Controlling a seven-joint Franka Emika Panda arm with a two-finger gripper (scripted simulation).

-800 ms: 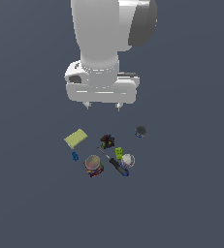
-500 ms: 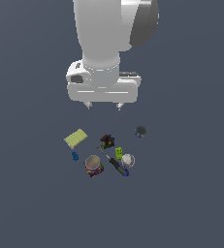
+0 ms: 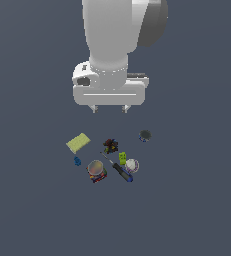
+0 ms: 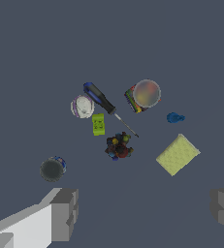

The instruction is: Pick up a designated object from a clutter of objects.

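Note:
The designated object, a stubby can [image 3: 96, 170] [image 4: 144, 95] with a greyish-orange round top and multicoloured sides, stands at the near side of the clutter. Around it lie a yellow-green sponge [image 3: 78, 143] [image 4: 177, 154], a tiny blue piece [image 3: 77, 161] [image 4: 174, 117], a dark lump [image 3: 110, 145] [image 4: 119, 146], a green brick [image 3: 122, 158] [image 4: 98, 124], a blue-handled screwdriver [image 3: 119, 171] [image 4: 106, 104], a whitish ball [image 3: 132, 165] [image 4: 82, 106] and a dark disc [image 3: 145, 135] [image 4: 52, 169]. My gripper [image 3: 109, 108] [image 4: 142, 213] hangs open high above the pile, holding nothing.
All the items sit on a plain dark grey floor [image 3: 197, 200]. The arm's white body [image 3: 118, 40] fills the upper middle of the exterior view.
The gripper has shifted slightly to the right. The objects have not moved.

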